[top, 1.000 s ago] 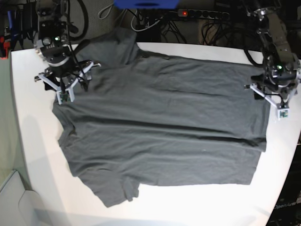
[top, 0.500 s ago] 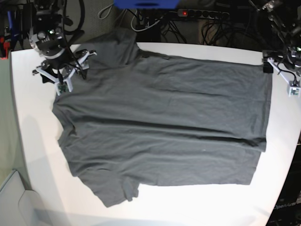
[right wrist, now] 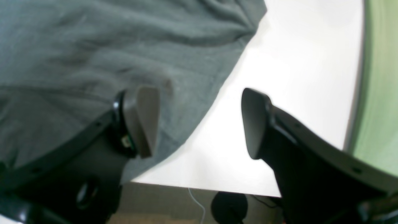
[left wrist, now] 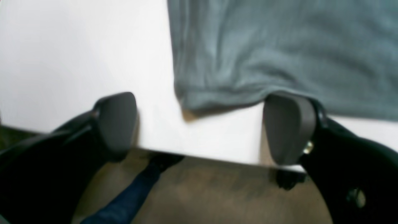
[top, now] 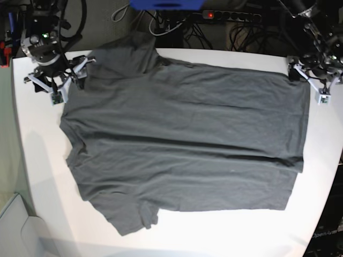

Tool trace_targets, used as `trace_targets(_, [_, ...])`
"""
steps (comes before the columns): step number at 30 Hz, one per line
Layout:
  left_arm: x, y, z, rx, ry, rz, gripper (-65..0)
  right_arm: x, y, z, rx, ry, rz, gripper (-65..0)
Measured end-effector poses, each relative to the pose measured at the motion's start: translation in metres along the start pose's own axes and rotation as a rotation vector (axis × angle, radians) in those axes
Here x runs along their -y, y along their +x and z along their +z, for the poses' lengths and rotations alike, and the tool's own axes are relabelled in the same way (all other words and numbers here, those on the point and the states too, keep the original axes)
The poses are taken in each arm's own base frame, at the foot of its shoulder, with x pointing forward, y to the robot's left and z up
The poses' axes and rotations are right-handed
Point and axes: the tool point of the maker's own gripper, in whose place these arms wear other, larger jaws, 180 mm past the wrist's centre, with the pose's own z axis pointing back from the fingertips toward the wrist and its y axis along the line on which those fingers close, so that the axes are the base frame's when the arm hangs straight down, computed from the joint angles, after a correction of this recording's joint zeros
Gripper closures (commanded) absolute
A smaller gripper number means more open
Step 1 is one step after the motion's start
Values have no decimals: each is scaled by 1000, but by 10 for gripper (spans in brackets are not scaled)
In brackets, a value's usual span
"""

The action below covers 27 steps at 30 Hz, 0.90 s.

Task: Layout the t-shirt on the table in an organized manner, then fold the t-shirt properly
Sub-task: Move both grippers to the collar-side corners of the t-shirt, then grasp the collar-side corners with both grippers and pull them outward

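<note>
t-shirt (top: 182, 144): spread flat on the table, covering most of its middle; dark grey, lightly wrinkled, no print; sleeves toward the base view's left side, one at the far left corner, one near the front edge; hem along the right side.
table (top: 37, 160): white, rounded corners; bare strips show along the left edge, the front edge and the right edge.
left gripper (top: 310, 75): at the table's far right corner, just beside the shirt's hem corner; jaws spread wide, nothing between them.
left wrist view: both pads (left wrist: 289, 127) hang over the table's edge (left wrist: 199, 146); the shirt's (left wrist: 279, 53) hem corner lies flat between and beyond them, its edge slightly curled; whether the one pad touches the cloth cannot be told.
right gripper (top: 55, 79): at the table's far left corner, next to the upper sleeve; jaws spread, holding nothing.
right wrist view: one finger (right wrist: 143, 121) is over the grey cloth (right wrist: 108, 56), the other over bare white tabletop (right wrist: 295, 77); the cloth edge runs diagonally between them; contact with the cloth cannot be told.
</note>
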Motion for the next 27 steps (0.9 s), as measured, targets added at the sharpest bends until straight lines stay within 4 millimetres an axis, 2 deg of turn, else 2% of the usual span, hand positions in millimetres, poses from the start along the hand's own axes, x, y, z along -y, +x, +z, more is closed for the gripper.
trace_targets(10, [6, 5, -1, 15, -12, 17, -641, 0, -3, 1, -5, -2, -10, -419])
trace_targets(14, [18, 9, 2, 55, -67, 38, -641, 1, -8, 2, -14, -7, -13, -419])
trace_targets(16, [17, 8, 4, 54, -65, 41, -641, 2, -13, 3, -31, -8, -11, -419])
trace_targets(27, [10, 3, 2, 60, -59, 91, -641, 3, -11, 3, -24, -11, -12, -419])
